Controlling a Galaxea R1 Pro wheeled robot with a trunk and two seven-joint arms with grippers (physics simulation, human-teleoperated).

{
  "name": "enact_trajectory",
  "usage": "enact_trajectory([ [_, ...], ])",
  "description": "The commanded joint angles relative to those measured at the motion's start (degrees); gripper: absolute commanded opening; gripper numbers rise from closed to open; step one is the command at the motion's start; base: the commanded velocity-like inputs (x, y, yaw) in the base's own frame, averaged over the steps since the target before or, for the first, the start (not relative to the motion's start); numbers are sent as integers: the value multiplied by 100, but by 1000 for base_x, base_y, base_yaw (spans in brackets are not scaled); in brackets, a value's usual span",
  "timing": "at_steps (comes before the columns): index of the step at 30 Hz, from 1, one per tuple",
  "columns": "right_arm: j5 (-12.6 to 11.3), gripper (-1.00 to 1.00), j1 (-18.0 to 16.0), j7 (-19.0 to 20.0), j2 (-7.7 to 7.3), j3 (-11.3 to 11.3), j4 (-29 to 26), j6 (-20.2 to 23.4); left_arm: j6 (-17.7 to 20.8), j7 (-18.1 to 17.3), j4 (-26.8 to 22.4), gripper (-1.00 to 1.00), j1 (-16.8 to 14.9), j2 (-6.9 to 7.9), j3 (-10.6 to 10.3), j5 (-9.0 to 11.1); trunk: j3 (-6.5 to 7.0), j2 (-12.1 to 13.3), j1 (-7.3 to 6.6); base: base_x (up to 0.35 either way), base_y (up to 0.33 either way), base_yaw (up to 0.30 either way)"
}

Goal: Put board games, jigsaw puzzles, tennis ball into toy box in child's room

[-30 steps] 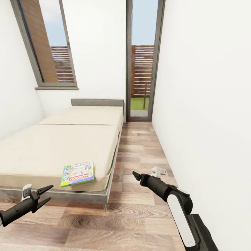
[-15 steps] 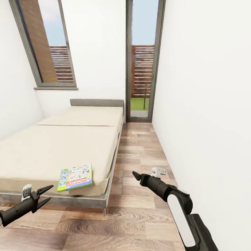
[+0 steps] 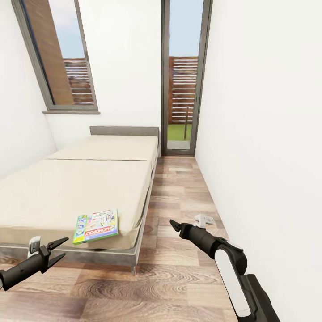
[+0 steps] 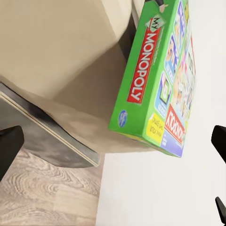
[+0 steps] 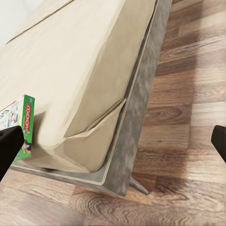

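White-walled child's room, plank floor | your left gripper (image 3: 57, 251) at 8 o'clock, jaws apart, empty | Monopoly box (image 3: 96, 225) at 7 o'clock on the bed (image 3: 76, 188) corner, not yet picked up | your right gripper (image 3: 175, 225) at 5 o'clock, jaws apart, empty | at least 1 game left.

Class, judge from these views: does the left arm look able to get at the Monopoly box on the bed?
Probably yes. The Monopoly box lies at the bed's near corner, with the open left gripper just below and in front, nothing between them.
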Motion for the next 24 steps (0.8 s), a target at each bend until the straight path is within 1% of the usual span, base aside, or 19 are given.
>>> enact_trajectory([
  [1,-11,100,-3,-3,2,-4,-5,27,43,-6,3,100,-3,2,-7,28,-6,-2,-1,0,0,0],
  [24,-11,100,-3,-3,2,-4,-5,27,50,-8,3,100,-3,-67,-48,15,-6,-2,-1,0,0,0],
])
